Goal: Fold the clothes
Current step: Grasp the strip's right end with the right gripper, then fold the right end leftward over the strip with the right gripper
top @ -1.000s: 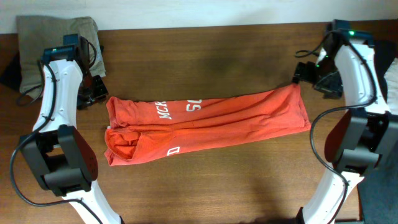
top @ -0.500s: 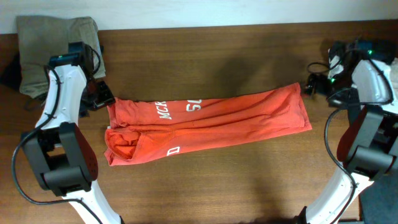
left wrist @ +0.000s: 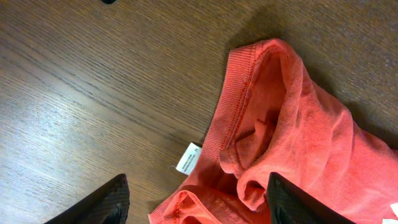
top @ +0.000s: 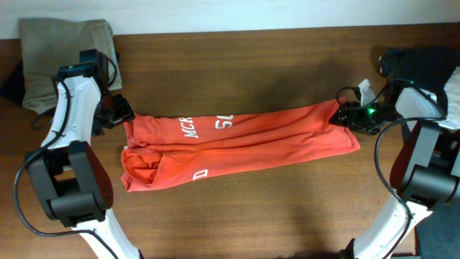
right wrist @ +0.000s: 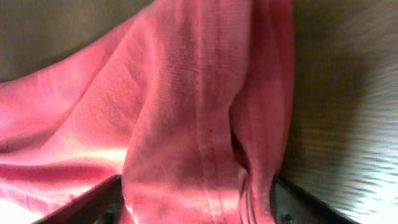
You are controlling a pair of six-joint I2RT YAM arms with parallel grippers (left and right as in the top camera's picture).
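Risk lies mainly in a partial pinch. The T-shirt, folded lengthwise into a long strip, is laid across the middle of the table, with its collar at the frame's left. The left gripper is held wide open at that collar, with nothing grasped. The right gripper is spread over the hem at the right end; cloth lies between its fingers but is not seen to be clamped. If only the upper layer were caught at either end, the stacked layers could be pulled apart. The bunched cloth at lower left could be dragged crooked by an uneven lift.
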